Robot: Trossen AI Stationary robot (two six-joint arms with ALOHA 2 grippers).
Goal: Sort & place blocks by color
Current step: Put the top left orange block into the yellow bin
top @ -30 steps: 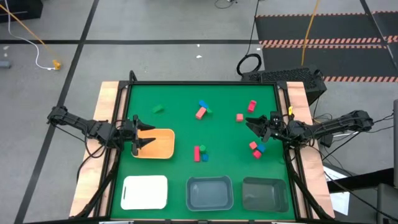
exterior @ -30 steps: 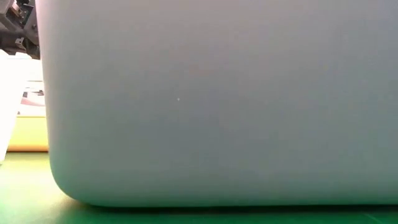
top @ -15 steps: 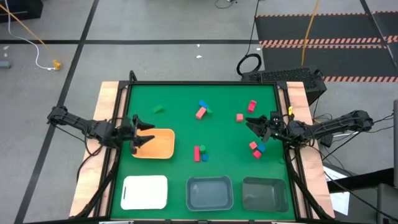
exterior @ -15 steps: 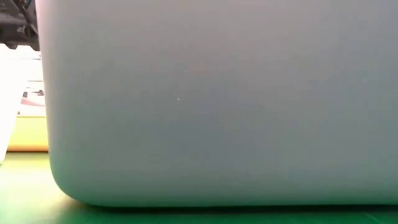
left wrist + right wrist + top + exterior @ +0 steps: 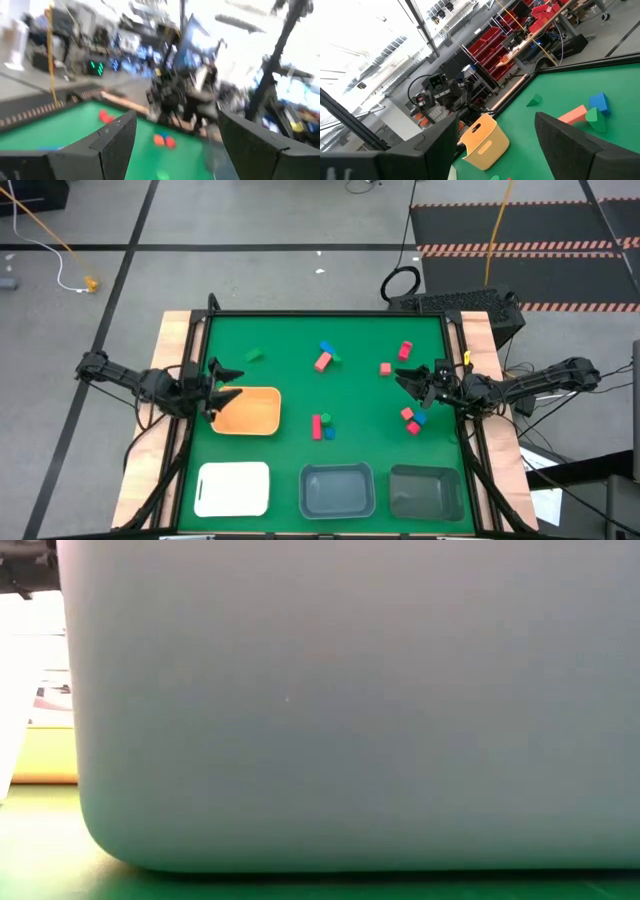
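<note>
High view: blocks [image 5: 323, 361] lie scattered across the green mat, none sorted yet. Left gripper [image 5: 214, 385] hovers at the orange tray [image 5: 255, 412], fingers apart, empty. Right gripper [image 5: 408, 378], also spread and empty, sits near red blocks; I'd say it should descend on one.

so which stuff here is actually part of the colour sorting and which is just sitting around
Part of the job:
- blocks scattered on the green mat, red/pink, blue and green
- orange tray, white tray, two grey trays
- left gripper, open at the orange tray
- right gripper, open near the blocks on the right

Just lying about:
- cable coil on the floor
- black floor mats
</note>
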